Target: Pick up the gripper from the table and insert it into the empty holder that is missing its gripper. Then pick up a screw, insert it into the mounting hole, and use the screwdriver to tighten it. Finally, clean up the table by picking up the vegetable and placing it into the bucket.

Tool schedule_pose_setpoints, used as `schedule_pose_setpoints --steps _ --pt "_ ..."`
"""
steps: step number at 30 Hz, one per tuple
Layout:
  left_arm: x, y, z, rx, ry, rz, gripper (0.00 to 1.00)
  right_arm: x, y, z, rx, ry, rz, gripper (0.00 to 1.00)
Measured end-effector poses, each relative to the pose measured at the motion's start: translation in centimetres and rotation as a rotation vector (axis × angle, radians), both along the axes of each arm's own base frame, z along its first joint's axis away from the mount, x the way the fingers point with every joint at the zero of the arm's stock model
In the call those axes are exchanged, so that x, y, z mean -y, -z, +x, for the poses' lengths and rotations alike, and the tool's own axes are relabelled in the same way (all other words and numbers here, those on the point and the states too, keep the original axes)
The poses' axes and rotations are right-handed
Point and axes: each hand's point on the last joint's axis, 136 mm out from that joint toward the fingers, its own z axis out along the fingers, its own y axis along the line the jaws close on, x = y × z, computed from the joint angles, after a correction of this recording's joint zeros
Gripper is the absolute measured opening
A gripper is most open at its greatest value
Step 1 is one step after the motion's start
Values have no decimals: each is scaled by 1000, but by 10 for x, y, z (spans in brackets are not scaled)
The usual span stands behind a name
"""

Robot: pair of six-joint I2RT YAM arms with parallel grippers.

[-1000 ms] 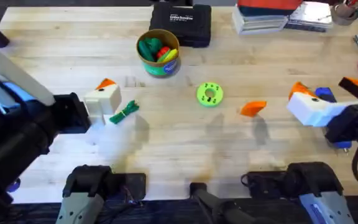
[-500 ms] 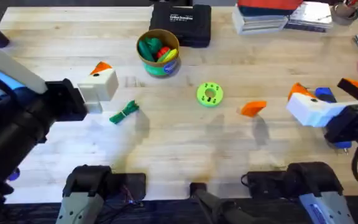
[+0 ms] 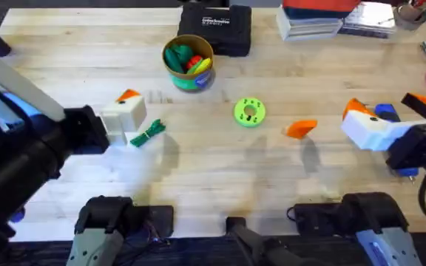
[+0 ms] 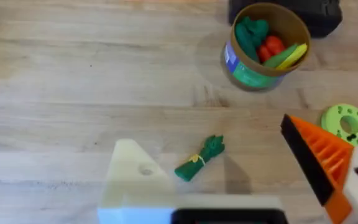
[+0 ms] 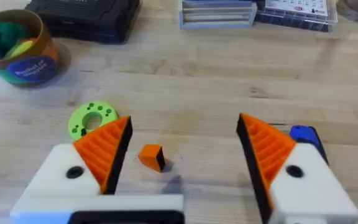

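From above, the left gripper [image 3: 128, 118] is seen low over the table [image 3: 220, 177], just beside the vegetable [image 3: 148, 134]. The bucket [image 3: 188, 62] is placed farther back, already holding toy food. The lime-green disc [image 3: 249, 112] with the small screws lies in the middle, and a small orange piece [image 3: 300, 128] is near it. The right gripper [image 3: 368, 122] is held near the right edge, with the screwdriver [image 3: 387, 112] peeking out behind it.

In the left wrist view, the fingers are spread wide and nothing is held. The vegetable [image 4: 199, 159] lies between them, a bit ahead. It is small and flat, so it could be missed or pushed away if the fingers are shut too high.

In the right wrist view, the fingers [image 5: 104, 152] are wide open and empty too. The orange piece [image 5: 151, 155] lies between them.

Lots of bare wood is left between vegetable and bucket, so the way is open. The bucket could be bumped at its rim.
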Motion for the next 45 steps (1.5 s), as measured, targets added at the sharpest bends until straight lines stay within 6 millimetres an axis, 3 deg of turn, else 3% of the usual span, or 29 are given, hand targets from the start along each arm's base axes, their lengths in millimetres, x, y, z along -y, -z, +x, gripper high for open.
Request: schedule_pose_setpoints --steps 5,11,20,28,29,36,45 --pt "8 -17 25 156 39 -19 986 0 0 0 0 0 0 994" --pt "33 -8 39 389 191 -16 986 0 0 0 0 0 0 994" --pt "77 31 29 602 430 -56 986 0 0 0 0 0 0 994" --pt "120 74 16 537 619 -158 986 0 0 0 0 0 0 994" --pt "136 73 6 529 693 -196 986 0 0 0 0 0 0 994" --pt "159 73 -13 515 811 -241 985 0 0 0 0 0 0 993" --pt "166 73 -20 512 850 -252 986 0 0 0 0 0 0 993"
